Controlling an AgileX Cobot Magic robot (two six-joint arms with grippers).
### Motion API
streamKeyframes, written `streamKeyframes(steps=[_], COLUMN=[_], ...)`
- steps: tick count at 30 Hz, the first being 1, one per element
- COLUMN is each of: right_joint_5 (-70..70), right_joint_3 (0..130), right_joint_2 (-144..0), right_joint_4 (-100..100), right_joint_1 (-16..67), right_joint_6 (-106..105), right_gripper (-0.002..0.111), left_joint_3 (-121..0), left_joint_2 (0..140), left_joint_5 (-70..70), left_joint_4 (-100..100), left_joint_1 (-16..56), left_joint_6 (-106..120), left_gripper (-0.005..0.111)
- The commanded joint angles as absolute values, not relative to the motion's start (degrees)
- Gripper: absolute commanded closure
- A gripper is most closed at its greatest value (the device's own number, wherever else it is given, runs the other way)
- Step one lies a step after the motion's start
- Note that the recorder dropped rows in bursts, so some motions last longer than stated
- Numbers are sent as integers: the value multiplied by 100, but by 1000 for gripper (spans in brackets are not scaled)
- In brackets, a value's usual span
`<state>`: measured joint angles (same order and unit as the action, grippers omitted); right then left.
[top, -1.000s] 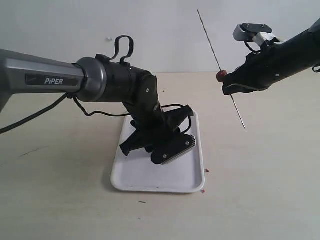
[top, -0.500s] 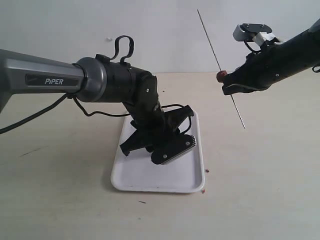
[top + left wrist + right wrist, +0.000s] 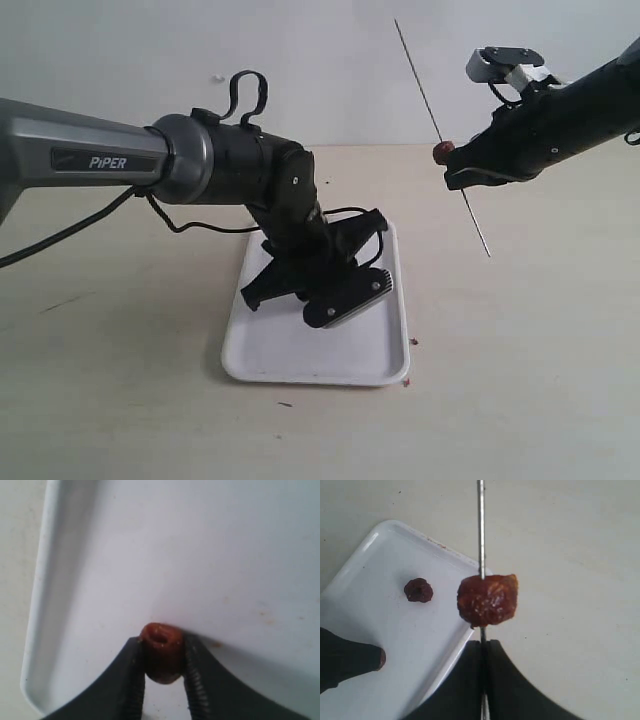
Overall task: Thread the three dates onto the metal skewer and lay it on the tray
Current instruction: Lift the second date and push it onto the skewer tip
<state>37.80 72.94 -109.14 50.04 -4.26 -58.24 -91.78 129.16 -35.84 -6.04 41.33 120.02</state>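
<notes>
Almost nothing has moved in the last half second: your left gripper (image 3: 318, 292) has only edged a touch over the tray (image 3: 300, 362), and the right arm sits where it was.

Exterior view: the left gripper is down at the tray's middle, and from here you cannot see what is between its fingers. At the tray's 2 o'clock, well above the table (image 3: 520, 380), your right gripper (image 3: 458, 176) is clamped on the metal skewer (image 3: 420, 85). The rod leans from 11 o'clock at its upper end to 5 o'clock at its lower tip. One threaded date (image 3: 441, 151) sits on the rod just above the grip.

Left wrist view: the fingers (image 3: 127, 680) are drawn in to a narrow gap and squeeze the pinched date (image 3: 161, 652) from both sides. It sits low against the tray floor, near a rounded corner of the rim. You cannot tell whether it is lifted clear.

Right wrist view: the jaws are pressed together on the skewer, with the threaded date just beyond the fingertips. A loose date (image 3: 418, 590) lies on the tray floor. It is apart from the left gripper's finger, which shows a reddish-brown spot at its tip.
</notes>
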Motion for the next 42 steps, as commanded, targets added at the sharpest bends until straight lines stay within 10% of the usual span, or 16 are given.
streamKeyframes(steps=[1, 14, 23, 30, 42], right_joint_5=[3768, 3734, 3897, 4736, 6026], right_joint_3=[7292, 7292, 7292, 7292, 7292], right_joint_2=[-10875, -10875, -10875, -10885, -10885], right_joint_4=[5053, 4991, 5065, 5015, 4983], right_joint_1=[-446, -446, -446, -433, -395], right_joint_6=[-5841, -5841, -5825, -5917, -6293], right_gripper=[108, 108, 108, 108, 108], left_joint_3=[-9176, -9424, -10027, -10086, -10086], left_joint_2=[12938, 12745, 12518, 12539, 12599], left_joint_5=[-3572, -1694, -1669, -2593, -4472], left_joint_4=[-628, -968, -5305, -9450, -9717], left_joint_1=[4157, 3979, 3047, 2225, 1492], left_joint_6=[11951, 8111, 6731, 5747, 3853], left_gripper=[84, 84, 84, 84, 84])
